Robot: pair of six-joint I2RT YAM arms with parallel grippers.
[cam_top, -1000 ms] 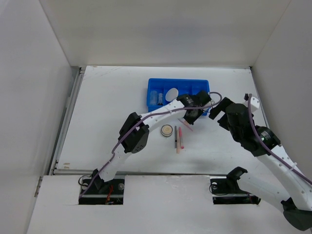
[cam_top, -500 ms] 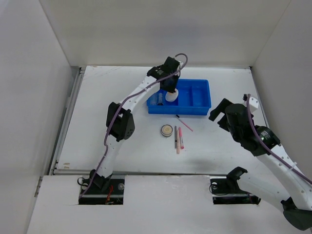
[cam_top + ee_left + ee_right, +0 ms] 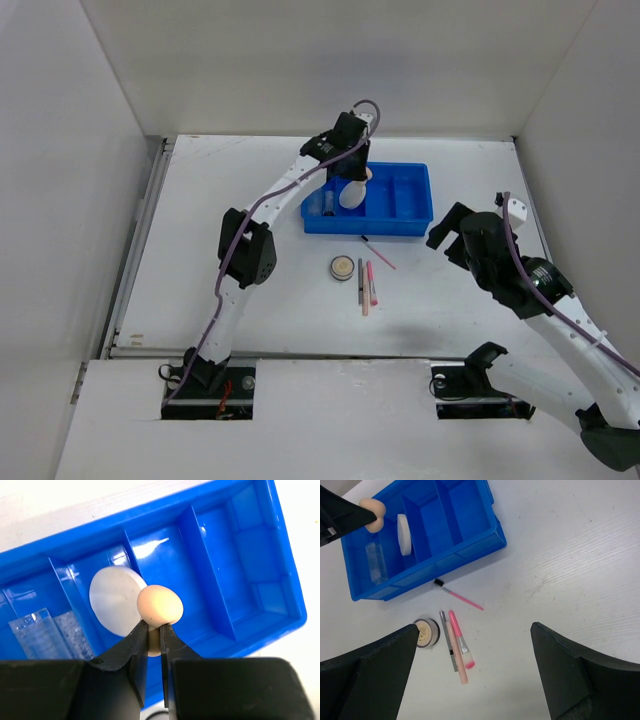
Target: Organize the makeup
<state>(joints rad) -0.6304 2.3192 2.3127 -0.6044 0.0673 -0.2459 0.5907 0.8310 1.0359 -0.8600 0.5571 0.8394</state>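
My left gripper [image 3: 155, 627] is shut on the peach egg-shaped sponge [image 3: 160, 606] and holds it above the blue tray [image 3: 252, 547], over the compartment with the cream round puff [image 3: 114, 598]. A clear tube [image 3: 35, 632] lies in the tray's left compartment. In the top view the left gripper [image 3: 352, 178] is over the tray [image 3: 410, 200]. On the table lie the round beige compact [image 3: 425, 631], a dark pencil [image 3: 448, 641], a peach pencil [image 3: 457, 657], a pink brush [image 3: 461, 641] and a thin pink wand [image 3: 459, 596]. My right gripper [image 3: 474, 647] is open and empty, high above them.
White walls enclose the table on the left, back and right. The tray's two right compartments [image 3: 205, 555] hold nothing. Bare table lies right of the pencils [image 3: 560, 570].
My left arm swung from the table near the pencils up to the tray, carrying the sponge, then settled slightly. The right arm barely moved.
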